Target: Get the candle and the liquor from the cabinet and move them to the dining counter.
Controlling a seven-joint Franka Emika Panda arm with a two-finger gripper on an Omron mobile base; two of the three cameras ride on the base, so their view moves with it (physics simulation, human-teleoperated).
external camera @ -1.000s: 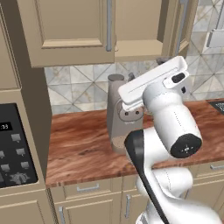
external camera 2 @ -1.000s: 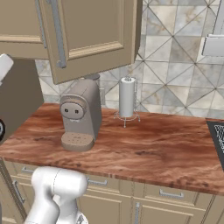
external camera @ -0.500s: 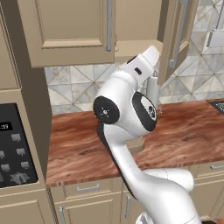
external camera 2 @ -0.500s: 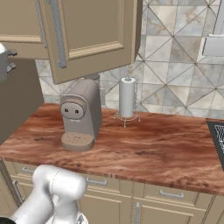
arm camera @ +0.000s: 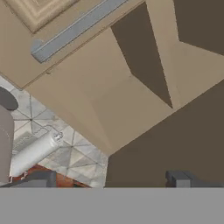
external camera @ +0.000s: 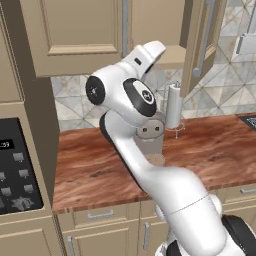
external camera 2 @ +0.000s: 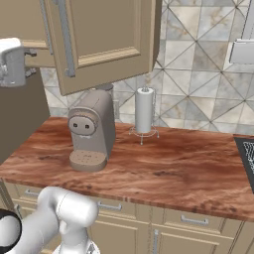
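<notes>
One coffee machine [external camera 2: 91, 130], one paper-towel roll [external camera 2: 144, 110], several cabinets [external camera: 75, 35].

The arm [external camera: 130, 100] hides part of the coffee machine [external camera: 152, 142] in the left base view.

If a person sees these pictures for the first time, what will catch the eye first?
The white arm rises over the wood worktop toward the cabinet, whose right door hangs open. On the worktop stand a beige coffee machine and, to its right, a paper towel roll.
</notes>
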